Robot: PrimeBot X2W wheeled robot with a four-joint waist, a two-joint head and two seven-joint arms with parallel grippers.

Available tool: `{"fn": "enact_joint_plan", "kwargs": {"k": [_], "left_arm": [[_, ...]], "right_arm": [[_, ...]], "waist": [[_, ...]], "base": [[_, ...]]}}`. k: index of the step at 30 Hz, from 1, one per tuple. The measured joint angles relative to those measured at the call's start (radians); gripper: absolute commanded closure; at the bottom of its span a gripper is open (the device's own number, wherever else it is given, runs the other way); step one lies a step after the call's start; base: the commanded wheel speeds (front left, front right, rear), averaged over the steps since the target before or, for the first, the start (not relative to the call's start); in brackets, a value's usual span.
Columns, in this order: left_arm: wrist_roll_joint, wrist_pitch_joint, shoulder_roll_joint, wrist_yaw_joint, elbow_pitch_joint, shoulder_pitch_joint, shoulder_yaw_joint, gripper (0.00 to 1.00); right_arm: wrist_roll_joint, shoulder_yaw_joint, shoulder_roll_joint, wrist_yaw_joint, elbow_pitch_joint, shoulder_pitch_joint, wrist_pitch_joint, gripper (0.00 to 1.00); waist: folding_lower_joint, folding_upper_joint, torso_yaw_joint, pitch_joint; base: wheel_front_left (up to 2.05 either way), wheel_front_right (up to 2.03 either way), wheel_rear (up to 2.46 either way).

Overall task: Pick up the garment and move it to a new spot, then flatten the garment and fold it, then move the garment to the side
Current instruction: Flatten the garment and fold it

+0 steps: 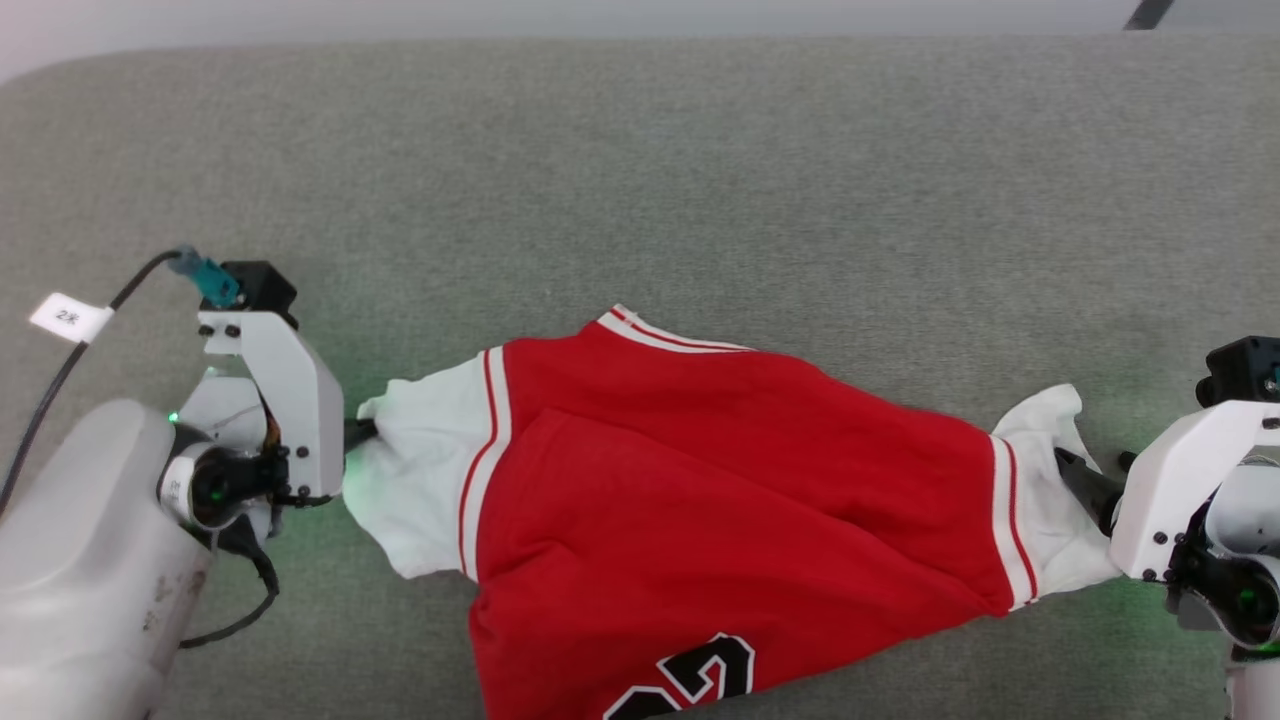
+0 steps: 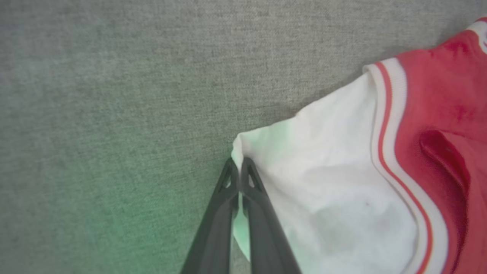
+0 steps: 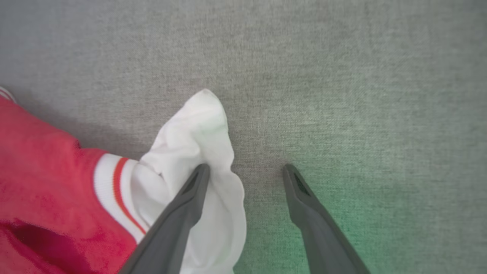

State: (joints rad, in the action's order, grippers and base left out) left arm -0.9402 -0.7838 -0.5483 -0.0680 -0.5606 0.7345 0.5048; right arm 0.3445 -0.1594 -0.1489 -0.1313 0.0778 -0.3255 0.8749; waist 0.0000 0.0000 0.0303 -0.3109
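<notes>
The garment [image 1: 720, 480], a red jersey with white sleeves and black lettering at its lower edge, lies spread across the grey surface. My left gripper [image 2: 239, 167] is shut on the tip of its left white sleeve [image 2: 335, 182]; in the head view that gripper [image 1: 362, 432] sits at the sleeve's outer end. My right gripper [image 3: 246, 171] stands open over the other white sleeve [image 3: 198, 133], one finger [image 3: 190, 194] resting on the cloth and the other over bare surface. In the head view the right gripper [image 1: 1085, 480] is at the right sleeve [image 1: 1040, 440].
A grey fabric-covered surface [image 1: 640, 180] stretches far behind the garment, with a pale floor strip beyond its back edge. A black cable with a white tag [image 1: 70, 318] runs by my left arm.
</notes>
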Motion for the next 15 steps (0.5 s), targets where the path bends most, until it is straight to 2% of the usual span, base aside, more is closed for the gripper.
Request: {"fn": "enact_joint_plan", "kwargs": {"k": [3,4,5,6,15], "left_arm": [[0.0,0.006,0.008,-0.008,-0.009,0.01,0.004,1.0],[0.0,0.006,0.011,-0.012,-0.013,0.014,0.005,1.0],[0.0,0.007,0.013,-0.012,-0.017,0.018,0.006,1.0],[0.0,0.01,0.015,-0.013,-0.022,0.02,0.008,1.0],[-0.002,0.011,0.03,-0.029,-0.076,0.041,0.017,1.0]], "right_arm": [[-0.004,0.004,0.0,0.0,0.023,-0.014,0.041,0.0],[-0.01,0.004,-0.001,0.0,0.028,-0.018,0.051,0.53],[-0.019,0.004,-0.002,0.001,0.035,-0.024,0.066,0.88],[-0.026,0.006,-0.004,0.001,0.042,-0.032,0.082,1.0],[-0.046,0.032,-0.016,0.001,0.092,-0.092,0.166,1.0]], "waist": [[0.0001,0.0,0.014,-0.009],[0.0,0.0,0.018,-0.011],[0.0,0.0,0.021,-0.013],[0.0001,0.0,0.023,-0.014],[0.0,0.0,0.024,0.011]], "base": [[0.0,0.0,0.0],[0.0,0.0,0.0],[0.0,0.0,0.0],[0.0,0.0,0.0],[0.0,0.0,0.0]]}}
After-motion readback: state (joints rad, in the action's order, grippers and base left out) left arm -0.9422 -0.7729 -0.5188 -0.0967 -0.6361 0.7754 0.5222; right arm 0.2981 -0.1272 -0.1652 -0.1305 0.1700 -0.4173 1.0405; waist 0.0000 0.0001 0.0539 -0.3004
